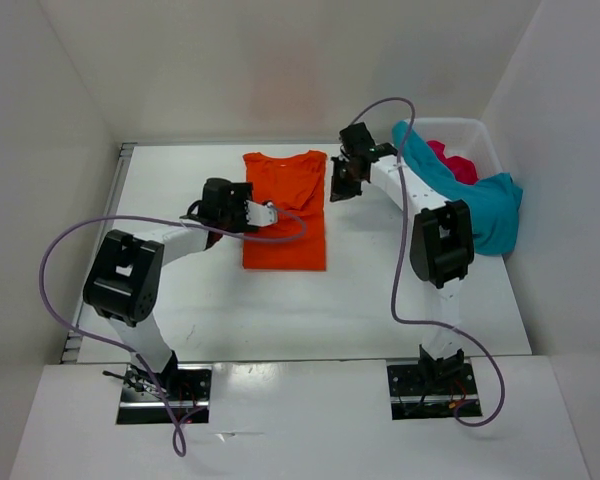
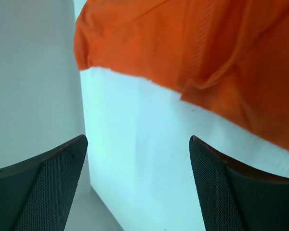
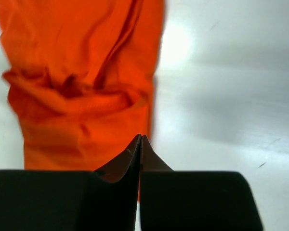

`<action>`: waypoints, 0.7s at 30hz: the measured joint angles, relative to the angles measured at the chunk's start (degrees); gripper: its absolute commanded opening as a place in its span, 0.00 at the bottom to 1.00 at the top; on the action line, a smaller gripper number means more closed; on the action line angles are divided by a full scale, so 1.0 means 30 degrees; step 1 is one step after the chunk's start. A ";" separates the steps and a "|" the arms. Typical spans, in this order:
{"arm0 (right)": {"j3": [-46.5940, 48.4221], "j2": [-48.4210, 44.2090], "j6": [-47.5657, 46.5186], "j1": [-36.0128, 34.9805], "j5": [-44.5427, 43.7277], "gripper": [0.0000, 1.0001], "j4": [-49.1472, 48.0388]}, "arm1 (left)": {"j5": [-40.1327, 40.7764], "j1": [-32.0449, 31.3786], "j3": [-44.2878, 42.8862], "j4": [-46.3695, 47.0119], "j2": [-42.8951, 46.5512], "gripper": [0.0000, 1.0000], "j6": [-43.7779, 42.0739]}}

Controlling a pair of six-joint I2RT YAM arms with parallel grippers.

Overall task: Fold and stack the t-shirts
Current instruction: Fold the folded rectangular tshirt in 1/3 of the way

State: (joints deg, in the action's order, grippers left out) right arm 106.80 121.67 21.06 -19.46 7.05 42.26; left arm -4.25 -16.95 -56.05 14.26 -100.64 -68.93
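Left gripper (image 2: 137,139) jaws released, spread wide over the table (image 1: 280,310), just beside the orange t-shirt (image 1: 285,215). I see the right gripper (image 3: 140,137) clenched tip to tip at that shirt's right edge; can't tell if cloth is pinched. Orange lies flat mid-table. Teal t-shirt (image 1: 490,215) drapes over the basket (image 1: 475,128) rim, pink-red t-shirt (image 1: 455,162) inside.

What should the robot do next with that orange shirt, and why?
Probably the left gripper should move to the orange shirt's far left corner and pinch it. It hangs open beside the shirt's left edge, while the right gripper is shut by the far right corner; the shirt is not yet halved.
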 measured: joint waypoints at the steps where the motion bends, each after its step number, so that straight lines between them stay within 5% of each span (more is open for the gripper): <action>1: -0.0605 -0.0597 0.0000 -0.0211 0.0204 0.00 -0.0029 | 0.0372 0.0109 -0.0095 -0.0029 0.0066 0.93 0.0233; 11: -0.1115 0.0335 -0.0386 -0.4262 0.2980 0.00 -0.0408 | 0.1137 0.3381 -0.1122 -0.5275 0.5326 0.91 0.2113; 21: 0.4065 0.5909 -0.0765 -0.4459 0.3016 0.00 0.0007 | 0.0838 0.2164 0.0568 -0.8714 0.7038 0.91 0.4663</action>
State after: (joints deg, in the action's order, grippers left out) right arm 119.00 139.39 18.76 -32.84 16.10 42.28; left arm -1.74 -10.46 -54.35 -11.88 -79.53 -54.94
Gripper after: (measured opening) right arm 0.002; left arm 0.915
